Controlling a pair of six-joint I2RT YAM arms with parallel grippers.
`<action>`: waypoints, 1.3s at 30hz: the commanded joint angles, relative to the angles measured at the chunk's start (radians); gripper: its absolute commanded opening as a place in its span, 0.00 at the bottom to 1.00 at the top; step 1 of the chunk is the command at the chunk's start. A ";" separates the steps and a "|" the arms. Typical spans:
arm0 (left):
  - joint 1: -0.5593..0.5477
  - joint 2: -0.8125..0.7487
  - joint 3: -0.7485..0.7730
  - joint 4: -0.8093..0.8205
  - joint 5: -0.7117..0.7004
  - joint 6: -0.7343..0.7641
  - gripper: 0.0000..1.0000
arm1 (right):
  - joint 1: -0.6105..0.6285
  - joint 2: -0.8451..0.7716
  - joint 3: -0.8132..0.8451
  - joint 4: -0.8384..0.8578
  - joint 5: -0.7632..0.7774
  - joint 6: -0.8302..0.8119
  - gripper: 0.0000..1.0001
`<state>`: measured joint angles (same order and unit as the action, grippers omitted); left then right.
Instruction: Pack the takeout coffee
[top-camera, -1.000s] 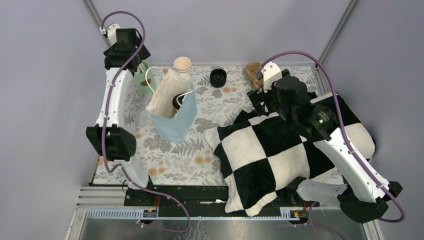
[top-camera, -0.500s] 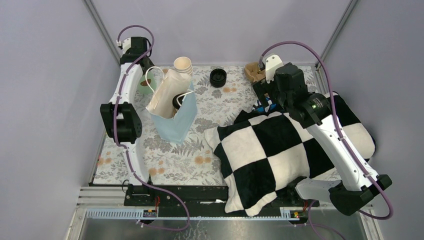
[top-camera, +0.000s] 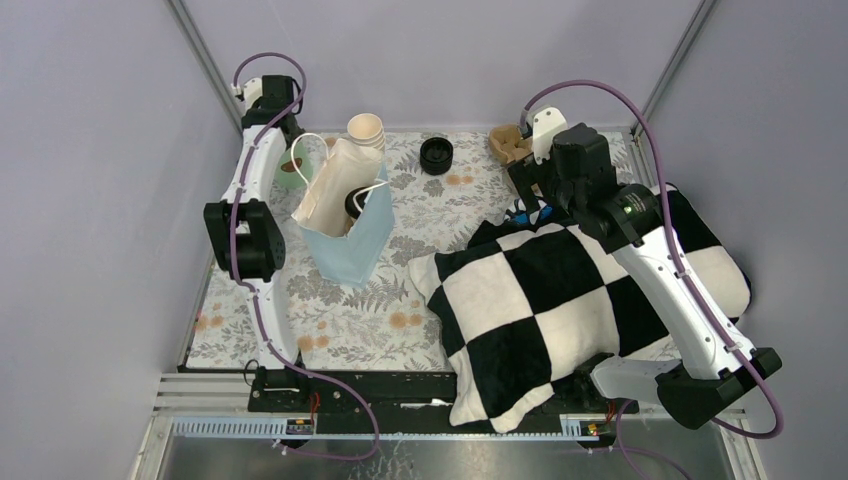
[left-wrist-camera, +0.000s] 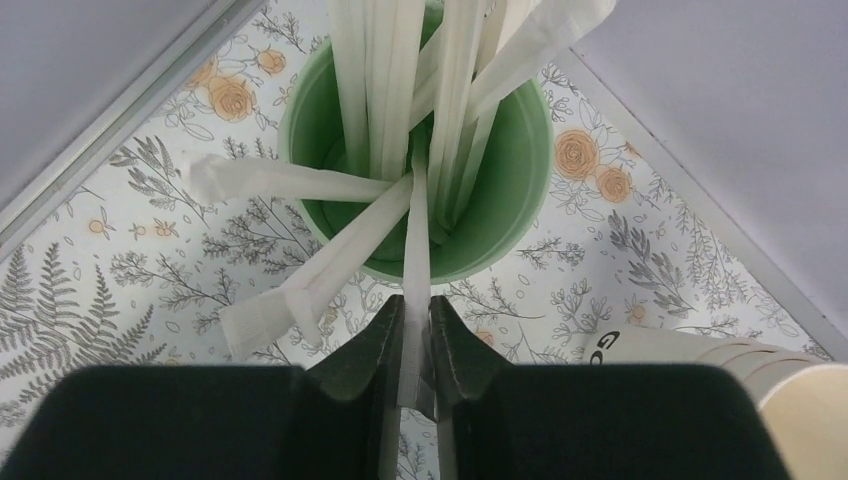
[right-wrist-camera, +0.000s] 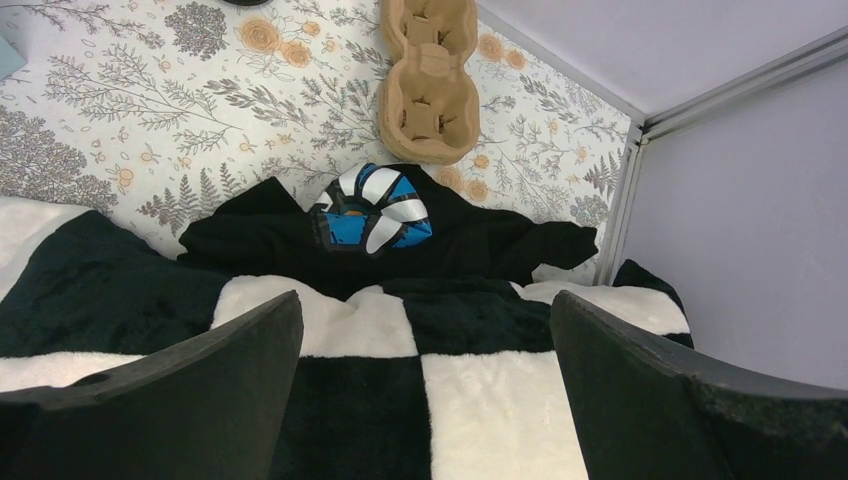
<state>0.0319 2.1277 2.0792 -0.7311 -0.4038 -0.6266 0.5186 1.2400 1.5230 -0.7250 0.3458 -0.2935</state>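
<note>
A dark round top (top-camera: 355, 203) shows inside the open blue and cream paper bag (top-camera: 355, 250); it looks like the lidded takeout coffee, its sides hidden by the bag. My left gripper (left-wrist-camera: 416, 305) hangs over the mint-green cup (left-wrist-camera: 515, 190) at the back left. It is shut on one white wrapped stick (left-wrist-camera: 416, 250) that leans out of that cup. My right gripper (right-wrist-camera: 425, 310) stands open above the checkered pillow (right-wrist-camera: 480, 400), with nothing between its fingers.
A stack of nested cream cups (left-wrist-camera: 720, 355) lies right of the green cup (top-camera: 289, 170). A black lid (top-camera: 436, 155) sits at the back middle. A cardboard cup carrier (right-wrist-camera: 425, 90) and a black cloth with a blue patch (right-wrist-camera: 370, 215) lie beyond the pillow (top-camera: 540, 300).
The left arm came down over the green cup and its jaws closed on one white stick. The right arm shifted slightly towards the back, still open.
</note>
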 joint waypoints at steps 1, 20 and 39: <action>0.008 -0.006 0.079 0.042 -0.009 0.006 0.13 | -0.009 0.000 0.043 0.009 -0.013 -0.015 1.00; 0.008 -0.211 0.146 -0.031 0.011 0.088 0.00 | -0.008 -0.085 0.029 0.023 -0.106 0.041 1.00; 0.008 -0.527 0.176 -0.118 0.190 0.100 0.00 | -0.007 -0.165 0.005 0.031 -0.253 0.142 1.00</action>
<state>0.0341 1.6676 2.1963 -0.8253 -0.3344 -0.5228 0.5156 1.1049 1.5230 -0.7242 0.1471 -0.1944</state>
